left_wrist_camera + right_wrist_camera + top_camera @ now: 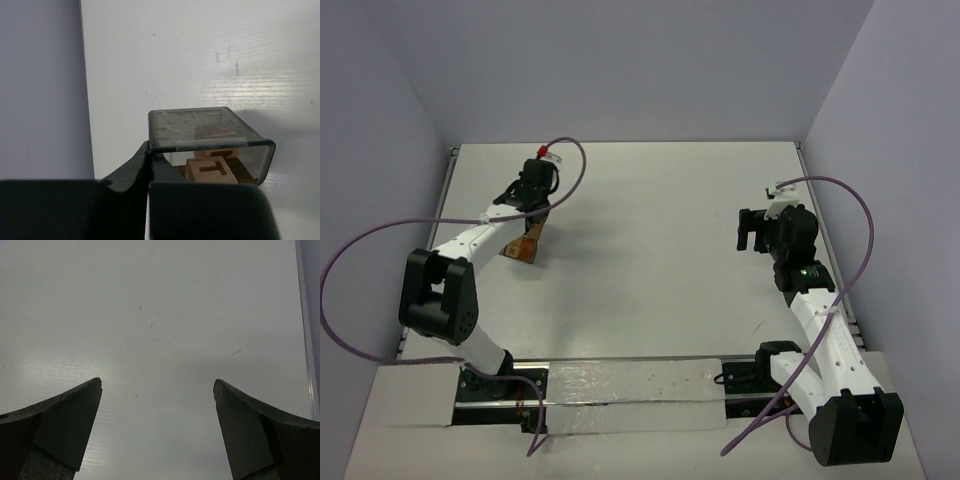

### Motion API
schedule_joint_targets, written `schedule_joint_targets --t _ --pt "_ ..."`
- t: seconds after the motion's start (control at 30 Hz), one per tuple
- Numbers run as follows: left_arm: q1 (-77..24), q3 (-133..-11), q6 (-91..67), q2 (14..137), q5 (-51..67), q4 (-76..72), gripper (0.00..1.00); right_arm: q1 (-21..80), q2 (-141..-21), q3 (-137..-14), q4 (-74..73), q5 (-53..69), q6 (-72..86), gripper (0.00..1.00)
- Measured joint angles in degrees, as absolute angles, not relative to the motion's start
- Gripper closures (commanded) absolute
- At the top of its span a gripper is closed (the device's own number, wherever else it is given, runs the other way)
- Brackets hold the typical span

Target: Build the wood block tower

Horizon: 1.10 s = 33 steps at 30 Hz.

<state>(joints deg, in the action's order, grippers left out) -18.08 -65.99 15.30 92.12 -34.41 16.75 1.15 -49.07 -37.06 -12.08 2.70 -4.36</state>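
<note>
Left gripper [148, 162] clamped on rim of dark translucent plastic bin [210, 125], left-centre in top view. Light-tan wooden lettered cubes [211, 169] loose inside bin, unstacked. Right gripper [157, 390] spread wide above white table [160, 315]. Likely risk: thin-wall grip slips, cubes scatter.

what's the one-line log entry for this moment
left gripper: shut on bin wall | blocks: inside bin | right gripper: open over table | nothing stacked yet

A: Top external?
B: High at the near edge, looking down on the whole table [650, 210].
A: Wrist views?
B: Close over that table; left shares the bin [210, 127] with top.
</note>
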Motion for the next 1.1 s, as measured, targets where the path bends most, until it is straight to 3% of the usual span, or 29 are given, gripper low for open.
schedule_joint_targets --t 0.43,0.93,1.1 --pt "-33.45 -67.51 24.31 103.35 -55.93 11.19 1.00 1.15 -48.42 -37.06 -12.08 2.70 -4.53 0.00" --pt "-43.22 -60.59 54.55 110.34 -68.87 -21.72 1.00 1.15 -47.52 -37.06 -12.08 2.63 -4.54 0.00" --pt "-47.20 -57.17 73.11 116.31 -70.68 -43.35 1.00 1.15 -47.21 -37.06 -12.08 2.59 -4.60 0.00"
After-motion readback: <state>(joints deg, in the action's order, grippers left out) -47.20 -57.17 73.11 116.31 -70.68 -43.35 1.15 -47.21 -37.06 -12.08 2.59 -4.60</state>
